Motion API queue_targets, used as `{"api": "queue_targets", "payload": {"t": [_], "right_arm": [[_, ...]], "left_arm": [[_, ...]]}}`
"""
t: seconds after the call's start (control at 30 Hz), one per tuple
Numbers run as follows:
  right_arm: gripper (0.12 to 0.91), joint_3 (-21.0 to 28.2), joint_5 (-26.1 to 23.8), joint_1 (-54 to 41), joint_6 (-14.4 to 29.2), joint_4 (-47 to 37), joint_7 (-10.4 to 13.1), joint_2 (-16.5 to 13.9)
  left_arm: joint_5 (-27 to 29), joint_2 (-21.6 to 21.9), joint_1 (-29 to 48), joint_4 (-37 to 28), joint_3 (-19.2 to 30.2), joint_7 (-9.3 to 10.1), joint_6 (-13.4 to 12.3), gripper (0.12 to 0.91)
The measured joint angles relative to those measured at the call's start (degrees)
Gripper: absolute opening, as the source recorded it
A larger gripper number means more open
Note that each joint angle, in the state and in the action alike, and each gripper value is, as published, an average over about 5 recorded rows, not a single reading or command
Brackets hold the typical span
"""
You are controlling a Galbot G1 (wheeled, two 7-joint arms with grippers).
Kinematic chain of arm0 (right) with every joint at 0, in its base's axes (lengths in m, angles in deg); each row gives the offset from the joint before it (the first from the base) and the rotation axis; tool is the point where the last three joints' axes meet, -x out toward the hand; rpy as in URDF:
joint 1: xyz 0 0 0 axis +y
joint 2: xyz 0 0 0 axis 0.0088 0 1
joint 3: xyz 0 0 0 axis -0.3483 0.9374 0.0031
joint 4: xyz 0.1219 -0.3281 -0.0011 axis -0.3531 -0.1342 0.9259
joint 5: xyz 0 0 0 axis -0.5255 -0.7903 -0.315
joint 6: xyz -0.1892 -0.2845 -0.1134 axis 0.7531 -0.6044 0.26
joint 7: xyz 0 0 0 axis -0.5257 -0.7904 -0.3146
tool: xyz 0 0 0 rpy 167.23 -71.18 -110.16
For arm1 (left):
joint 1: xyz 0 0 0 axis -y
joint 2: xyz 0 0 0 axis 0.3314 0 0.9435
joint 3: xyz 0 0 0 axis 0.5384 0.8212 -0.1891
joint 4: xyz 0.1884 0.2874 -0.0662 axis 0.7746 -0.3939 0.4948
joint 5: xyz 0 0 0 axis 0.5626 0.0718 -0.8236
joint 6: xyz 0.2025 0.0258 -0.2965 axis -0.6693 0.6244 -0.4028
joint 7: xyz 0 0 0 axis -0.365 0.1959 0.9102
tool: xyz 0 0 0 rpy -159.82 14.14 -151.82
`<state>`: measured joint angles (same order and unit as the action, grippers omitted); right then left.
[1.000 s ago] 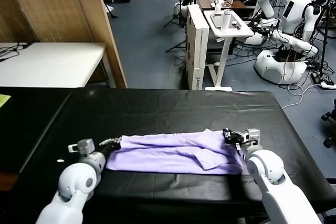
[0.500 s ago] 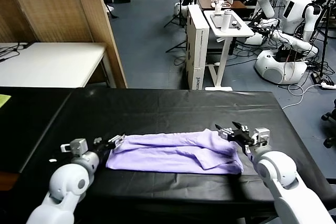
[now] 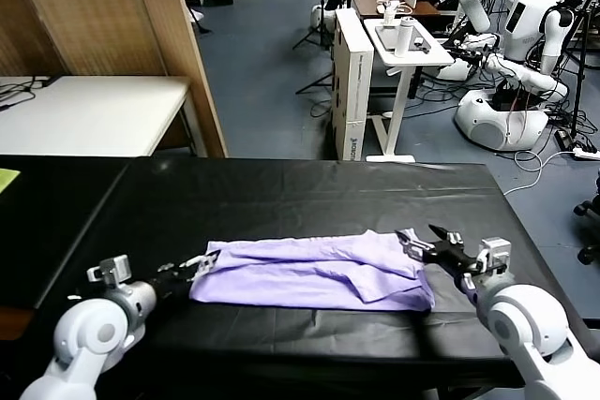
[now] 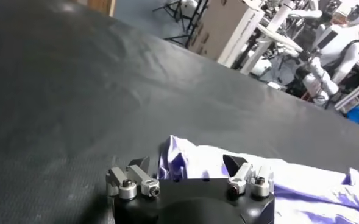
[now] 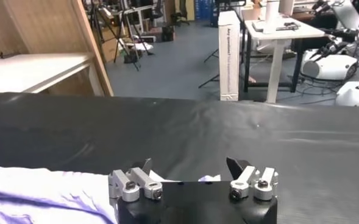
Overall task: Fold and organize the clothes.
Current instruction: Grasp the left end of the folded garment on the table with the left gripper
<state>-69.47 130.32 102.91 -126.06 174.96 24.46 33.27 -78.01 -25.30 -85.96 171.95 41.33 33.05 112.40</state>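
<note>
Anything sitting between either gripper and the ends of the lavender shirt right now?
Nothing visible. The left gripper is open at one end of the shirt, the right gripper open at the other. Only bare black table surrounds the cloth.

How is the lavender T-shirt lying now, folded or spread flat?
Folded. The lavender T-shirt lies as a long narrow band on the black table, with overlapping layers of cloth and no sleeves spread out.

Head view: from above the desk's (image 3: 281, 196) near edge, facing forward and down across it to the room beyond; left wrist view: low, close over the desk (image 4: 75, 91), toward the far right corner; right wrist view: low, facing the far edge; all share the shirt (image 3: 309, 272).
</note>
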Motion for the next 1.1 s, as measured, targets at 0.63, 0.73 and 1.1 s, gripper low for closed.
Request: {"api": "queue_targets", "payload": {"t": [0.63,0.73,1.1], "right_arm": [[0.907,0.7,-0.6,0.6,0.0,0.3,0.2,1.2],[0.907,1.0,-0.8,0.5,0.0,0.3,0.2,1.3],[0.907,1.7,-1.8,0.4,0.2,0.4,0.1,1.8]], "left_arm": [[-1.4,-1.5,-0.2,-2.0,1.3,-0.97,-0.2,0.907],[-1.5,-1.7,-0.3,-1.9,1.5,-0.94,-0.2,0.903],[-1.8,-2.3,-0.9,-1.6,1.7,-0.54,-0.1,0.502]]}}
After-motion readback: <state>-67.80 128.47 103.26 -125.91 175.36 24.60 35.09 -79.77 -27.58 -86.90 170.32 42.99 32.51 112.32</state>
